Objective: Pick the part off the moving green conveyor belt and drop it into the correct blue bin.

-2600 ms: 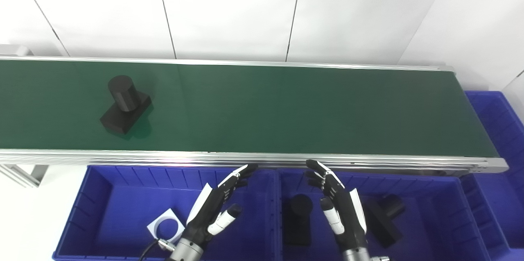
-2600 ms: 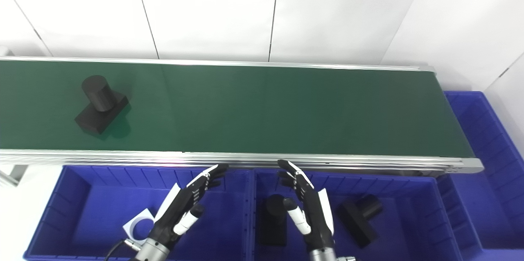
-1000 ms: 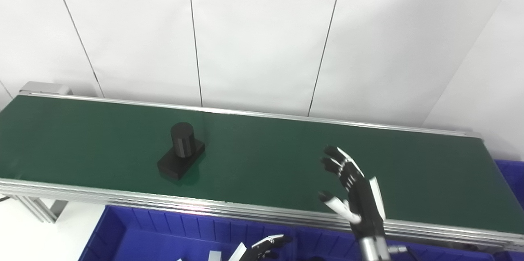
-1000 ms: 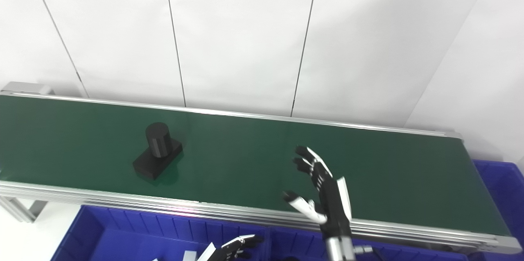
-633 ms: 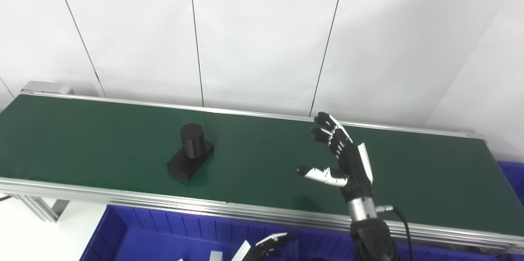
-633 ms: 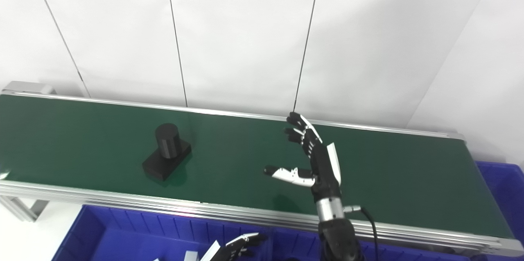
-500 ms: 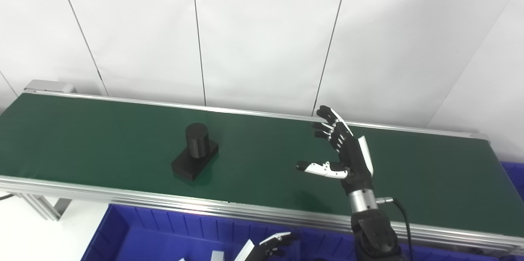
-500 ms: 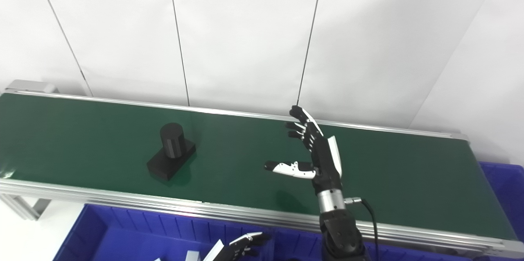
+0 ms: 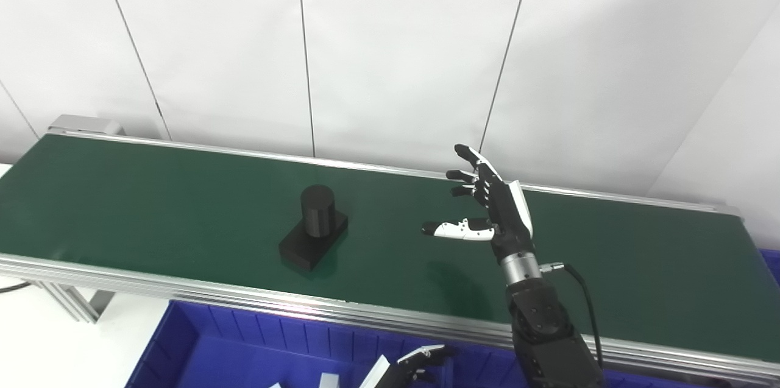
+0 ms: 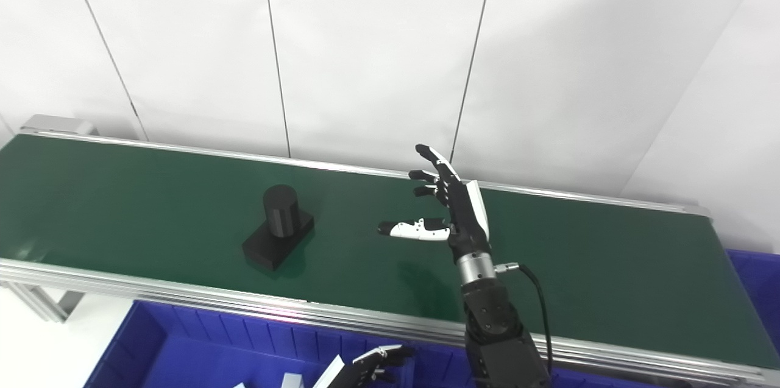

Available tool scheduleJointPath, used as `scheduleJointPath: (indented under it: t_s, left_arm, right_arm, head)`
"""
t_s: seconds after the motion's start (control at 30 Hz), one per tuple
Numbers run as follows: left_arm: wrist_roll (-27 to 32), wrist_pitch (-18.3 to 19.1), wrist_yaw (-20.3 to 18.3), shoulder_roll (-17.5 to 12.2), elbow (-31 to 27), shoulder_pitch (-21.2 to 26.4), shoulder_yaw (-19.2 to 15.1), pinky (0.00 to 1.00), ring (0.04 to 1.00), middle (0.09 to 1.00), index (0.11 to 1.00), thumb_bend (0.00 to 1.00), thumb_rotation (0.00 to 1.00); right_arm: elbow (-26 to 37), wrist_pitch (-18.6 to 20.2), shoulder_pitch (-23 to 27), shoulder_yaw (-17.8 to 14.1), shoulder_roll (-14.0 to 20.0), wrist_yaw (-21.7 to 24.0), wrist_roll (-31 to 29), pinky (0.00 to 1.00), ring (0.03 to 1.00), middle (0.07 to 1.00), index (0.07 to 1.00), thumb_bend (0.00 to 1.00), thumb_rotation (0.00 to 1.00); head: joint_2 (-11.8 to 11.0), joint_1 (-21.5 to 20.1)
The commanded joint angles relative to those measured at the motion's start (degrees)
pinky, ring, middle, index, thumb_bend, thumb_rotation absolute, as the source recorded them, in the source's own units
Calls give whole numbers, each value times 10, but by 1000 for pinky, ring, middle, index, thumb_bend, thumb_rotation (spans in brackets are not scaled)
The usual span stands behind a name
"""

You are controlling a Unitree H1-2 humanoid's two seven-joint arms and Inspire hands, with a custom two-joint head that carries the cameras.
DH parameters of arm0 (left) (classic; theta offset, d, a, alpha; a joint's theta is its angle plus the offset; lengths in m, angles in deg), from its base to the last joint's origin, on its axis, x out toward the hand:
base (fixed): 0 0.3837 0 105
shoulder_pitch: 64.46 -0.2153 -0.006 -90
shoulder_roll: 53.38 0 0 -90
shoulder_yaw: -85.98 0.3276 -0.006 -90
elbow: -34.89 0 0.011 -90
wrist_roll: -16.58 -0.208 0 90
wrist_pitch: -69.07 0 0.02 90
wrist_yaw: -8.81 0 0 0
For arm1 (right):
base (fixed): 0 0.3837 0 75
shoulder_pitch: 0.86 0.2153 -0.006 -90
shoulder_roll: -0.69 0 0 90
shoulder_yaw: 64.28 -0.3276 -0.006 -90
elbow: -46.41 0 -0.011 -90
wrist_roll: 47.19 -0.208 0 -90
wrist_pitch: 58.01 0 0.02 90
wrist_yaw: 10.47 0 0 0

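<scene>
A black part [image 9: 314, 227], a cylinder standing on a flat rectangular base, rides on the green conveyor belt [image 9: 152, 193] left of centre. My right hand [image 9: 490, 208] is open above the belt, fingers spread and thumb pointing left, well to the right of the part and apart from it. My left hand [image 9: 411, 370] shows only as fingertips at the bottom edge, over the blue bin [image 9: 201, 351], fingers apart and holding nothing.
The belt's silver front rail [image 9: 244, 296] runs between the belt and the blue bins below. A white panelled wall stands behind the belt. The corner of another blue bin [image 10: 752, 272] shows at the far right end.
The part has ridden to the right along the belt. My right hand has risen over the belt and moved left toward the part, staying open. The camera has tilted up.
</scene>
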Motion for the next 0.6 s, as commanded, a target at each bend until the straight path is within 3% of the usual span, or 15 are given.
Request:
scheduleJointPath:
  t_s: [0.0,0.4,0.47,0.57]
  left_arm:
    - [-1,-22,10,4,-16,7,5,756,850,870,816,843,949]
    - [0,-22,8,1,-28,1,6,772,859,874,821,831,952]
    - [2,-22,6,2,-31,0,5,769,858,874,819,833,946]
    - [3,-22,4,2,-34,-2,5,777,863,876,819,831,939]
  right_arm:
    - [3,-17,41,5,-8,-12,11,600,739,906,873,1000,90]
    - [-53,-18,88,24,-28,-28,44,626,738,900,871,1000,84]
    - [-67,-18,98,29,-31,-36,54,707,727,882,865,1000,94]
    - [-85,-18,109,34,-36,-42,56,641,735,882,859,1000,86]
  head:
    - [1,0]
    - [2,4]
    - [2,5]
    - [3,5]
